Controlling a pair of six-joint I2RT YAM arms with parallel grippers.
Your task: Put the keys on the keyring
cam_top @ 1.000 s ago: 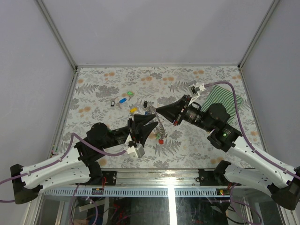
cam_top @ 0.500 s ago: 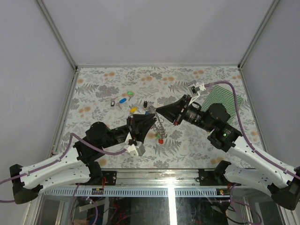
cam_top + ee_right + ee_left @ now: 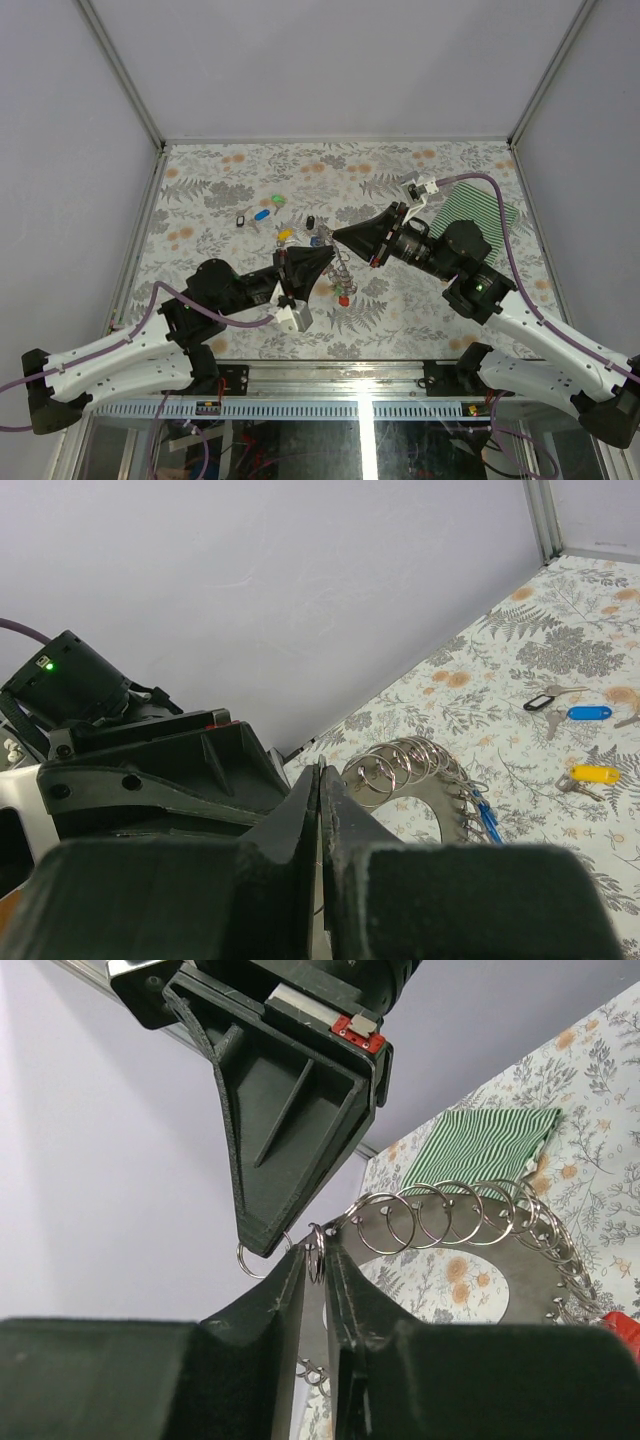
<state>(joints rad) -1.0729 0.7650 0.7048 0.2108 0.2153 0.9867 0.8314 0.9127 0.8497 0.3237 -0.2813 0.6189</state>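
The keyring, a flat dark grey ring edged with several small split rings, hangs above the table between both arms. My left gripper is closed to a narrow gap, pinching one split ring at the ring's edge. My right gripper is shut on another small split ring just beside it, and that ring pokes out under its tip. A red key and a blue key hang from the keyring. Loose keys lie on the table: black, blue, yellow, green.
A green striped cloth lies at the table's right edge behind the right arm. The loose keys sit left of centre on the flowered tablecloth. Metal frame posts border the table.
My left gripper's jaws have closed from partly open down onto a split ring, nudging slightly right toward the keyring. The right arm and keyring have stayed put.
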